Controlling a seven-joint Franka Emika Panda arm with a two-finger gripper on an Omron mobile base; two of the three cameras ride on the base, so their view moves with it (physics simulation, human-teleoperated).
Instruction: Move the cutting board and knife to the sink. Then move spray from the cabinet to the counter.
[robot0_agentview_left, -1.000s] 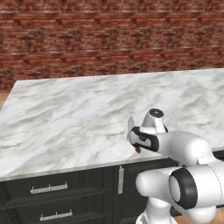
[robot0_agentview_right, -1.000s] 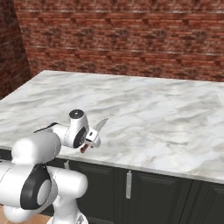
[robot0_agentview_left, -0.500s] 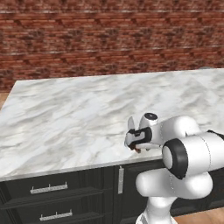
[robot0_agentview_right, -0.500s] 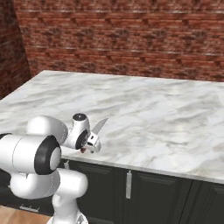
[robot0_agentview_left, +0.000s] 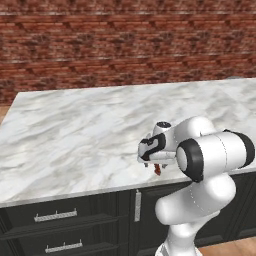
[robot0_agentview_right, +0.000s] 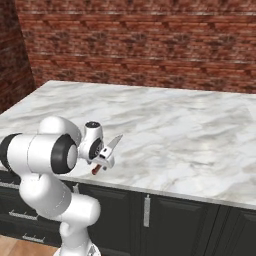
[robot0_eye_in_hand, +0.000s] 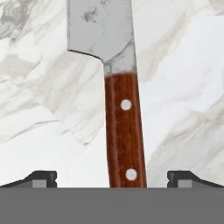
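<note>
The knife (robot0_eye_in_hand: 124, 131) lies flat on the white marble counter (robot0_agentview_left: 75, 130) near its front edge. It has a reddish-brown riveted handle and a grey blade (robot0_eye_in_hand: 99, 26). My gripper (robot0_eye_in_hand: 118, 177) hangs just over the handle, open, with one fingertip (robot0_eye_in_hand: 41, 177) well clear on each side and neither touching the wood. From the right base camera the blade (robot0_agentview_right: 116, 141) sticks out past the hand (robot0_agentview_right: 102, 157) and the handle end (robot0_agentview_right: 95, 170) shows below it. On the left base side the handle end (robot0_agentview_left: 158, 170) peeks out under the hand (robot0_agentview_left: 151, 152).
Dark drawers with metal pulls (robot0_agentview_left: 55, 216) and dark doors (robot0_agentview_right: 146, 210) sit under the counter front. A red brick wall (robot0_agentview_right: 150, 45) runs behind the counter. My own bulky white elbow (robot0_agentview_left: 215, 155) stands over the counter's front edge.
The arm has moved, with its elbow rising and swinging away from the cameras. The hand has shifted slightly along the counter edge and stays over the knife, jaws still wide.
</note>
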